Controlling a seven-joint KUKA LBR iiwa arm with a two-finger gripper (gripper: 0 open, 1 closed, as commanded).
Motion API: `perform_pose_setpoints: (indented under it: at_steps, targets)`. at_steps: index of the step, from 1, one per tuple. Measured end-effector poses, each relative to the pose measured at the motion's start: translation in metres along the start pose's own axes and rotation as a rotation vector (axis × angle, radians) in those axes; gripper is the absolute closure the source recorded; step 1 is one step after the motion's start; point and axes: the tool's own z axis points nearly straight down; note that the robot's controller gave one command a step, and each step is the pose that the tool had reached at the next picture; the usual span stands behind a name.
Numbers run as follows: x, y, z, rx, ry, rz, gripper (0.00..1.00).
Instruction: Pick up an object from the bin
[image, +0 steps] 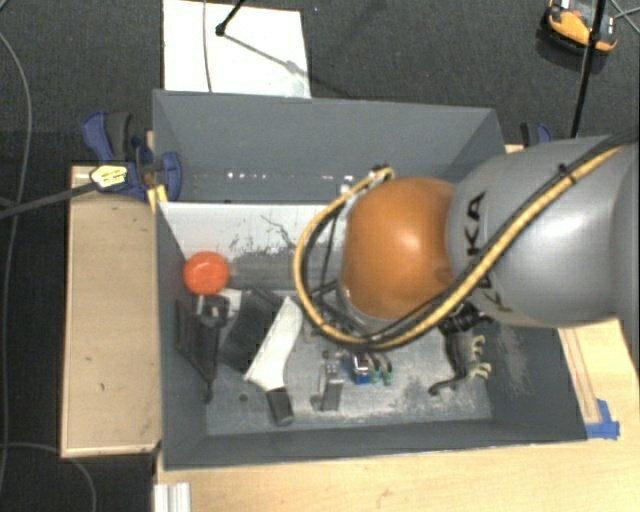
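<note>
Dark carpet (60, 60) around grey metal bin (330, 140). Inside: orange ball (206, 272); just below ball, black pieces (215, 330); below-right, white block (275, 345); farther right, gripper (338, 386), opening impossible to tell.

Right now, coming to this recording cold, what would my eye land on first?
The big silver arm with its rounded orange cover looms over the right half of the grey bin, reaching in from the right. Next comes the orange ball by the left wall, just above a heap of black pieces and a white block.
</note>
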Motion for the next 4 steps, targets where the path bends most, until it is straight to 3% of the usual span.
perform_pose_setpoints:
  at_steps: [1, 2, 3, 4]
  targets:
    - [-0.002, -0.001, -0.004, -0.002, -0.008, 0.005, 0.00]
    - [-0.024, 0.038, 0.046, -0.003, -0.012, -0.018, 0.00]
    - [-0.049, 0.046, 0.093, -0.005, -0.011, 0.070, 0.00]
    - [-0.056, 0.051, 0.107, -0.002, -0.012, 0.013, 0.00]
